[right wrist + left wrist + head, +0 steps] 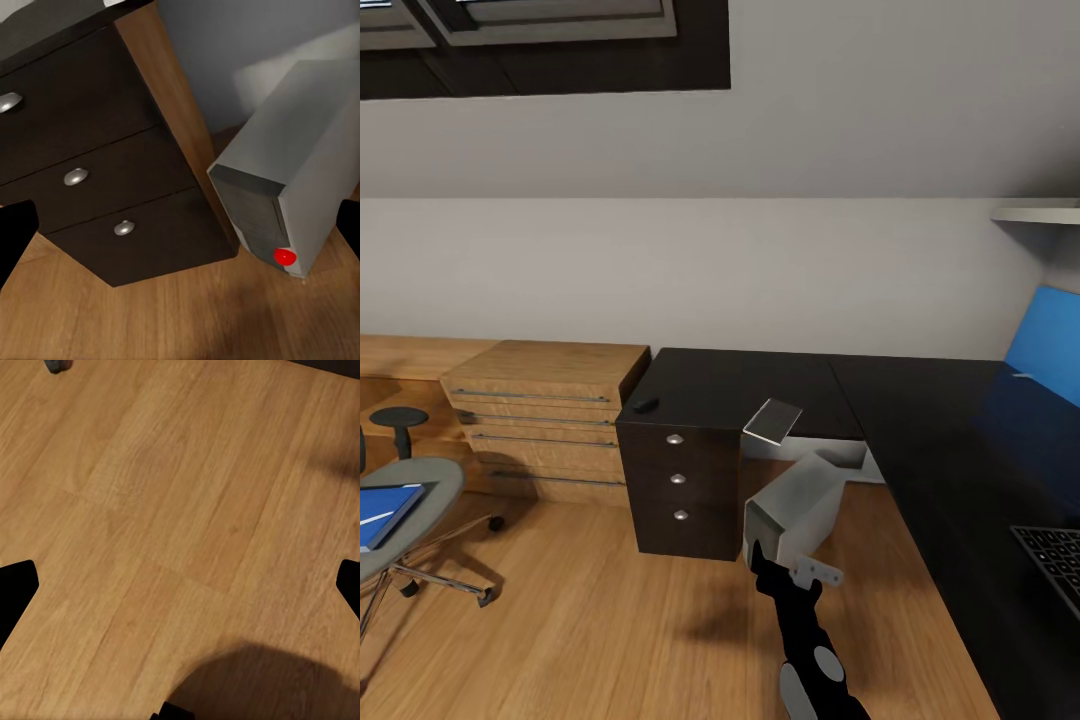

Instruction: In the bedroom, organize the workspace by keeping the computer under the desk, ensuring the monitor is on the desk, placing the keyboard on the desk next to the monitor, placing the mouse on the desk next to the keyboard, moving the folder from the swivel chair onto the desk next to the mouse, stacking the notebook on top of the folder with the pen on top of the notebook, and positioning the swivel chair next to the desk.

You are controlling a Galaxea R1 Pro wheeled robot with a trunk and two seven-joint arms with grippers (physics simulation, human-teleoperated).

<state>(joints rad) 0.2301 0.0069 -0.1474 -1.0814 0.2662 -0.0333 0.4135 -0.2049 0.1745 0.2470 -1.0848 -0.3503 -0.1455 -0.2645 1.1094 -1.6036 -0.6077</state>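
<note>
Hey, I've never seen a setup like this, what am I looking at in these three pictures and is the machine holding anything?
It is a simulated two-armed wheeled robot in a bedroom. The big picture looks down from its head: the black desk carries the mouse, the notebook and the keyboard. The folder lies on the swivel chair. The other two are cameras by each gripper. The right gripper, open and empty, faces the computer beside the black drawers. The left gripper, also open, hangs over the wooden floor.
</note>
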